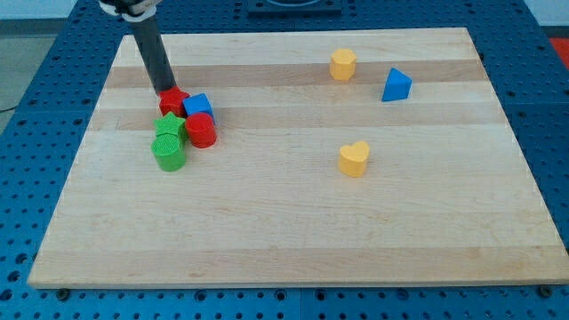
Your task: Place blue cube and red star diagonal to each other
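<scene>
No legible text, label, brand, number or sign appears anywhere in the camera view. The wooden board (293, 222) carries plain grain only, from edge to edge and at all four corners, and the blue perforated surface (36, 107) around it shows holes but no markings. The faces of the coloured blocks and the dark rod bear no lettering that can be read.
</scene>
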You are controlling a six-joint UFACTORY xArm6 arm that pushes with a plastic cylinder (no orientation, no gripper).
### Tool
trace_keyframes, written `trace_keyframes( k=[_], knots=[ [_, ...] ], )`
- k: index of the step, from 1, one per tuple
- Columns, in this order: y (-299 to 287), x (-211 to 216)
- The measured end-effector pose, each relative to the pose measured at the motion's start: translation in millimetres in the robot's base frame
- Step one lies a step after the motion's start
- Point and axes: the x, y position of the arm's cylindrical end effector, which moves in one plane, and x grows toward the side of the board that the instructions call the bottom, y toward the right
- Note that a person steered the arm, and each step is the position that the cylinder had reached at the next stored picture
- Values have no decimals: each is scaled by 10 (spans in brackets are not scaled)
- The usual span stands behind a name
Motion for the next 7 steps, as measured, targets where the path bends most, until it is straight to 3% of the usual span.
trace_keyframes(
  k=[3,7],
  knots=[
    [303,434],
    [733,355]
  ],
)
